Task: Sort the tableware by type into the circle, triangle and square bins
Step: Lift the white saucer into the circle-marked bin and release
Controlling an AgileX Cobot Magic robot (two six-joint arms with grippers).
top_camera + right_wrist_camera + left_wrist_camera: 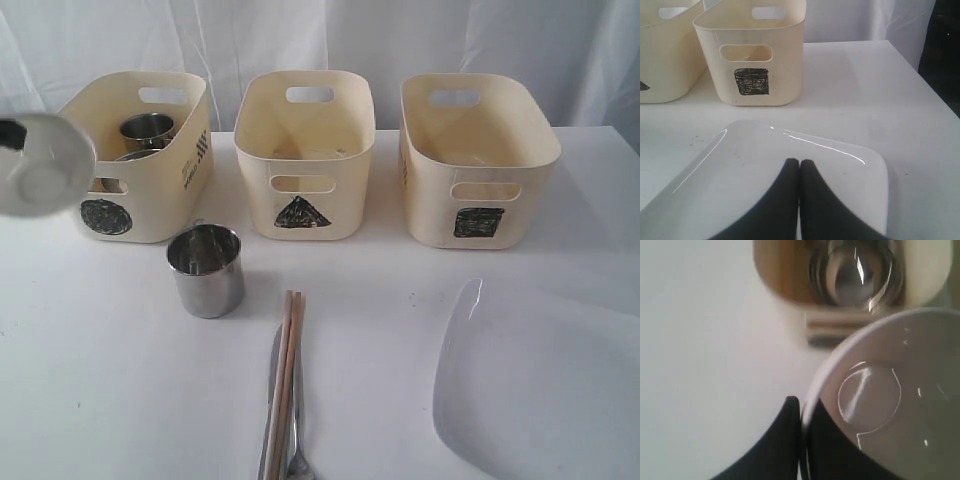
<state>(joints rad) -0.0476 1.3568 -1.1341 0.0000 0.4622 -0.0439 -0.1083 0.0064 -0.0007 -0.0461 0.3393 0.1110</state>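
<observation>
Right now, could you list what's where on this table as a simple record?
left gripper: shut on white dish rim, held up near circle bin
right gripper: shut, over large plate
circle bin: steelware inside
triangle bin, square bin: contents unclear
on table: steel mug, chopsticks, cutlery, large plate

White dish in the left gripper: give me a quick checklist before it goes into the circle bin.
1. Left gripper shut on the white dish rim: ok.
2. Dish above the circle bin opening: not ok, it looks short of it.
3. Room beside the steel mug already inside: cannot tell.
4. Loose steel mug clear of the dish: ok, it stands apart in front.
5. Right gripper shut, over the large plate, away from that bin: ok.
</observation>
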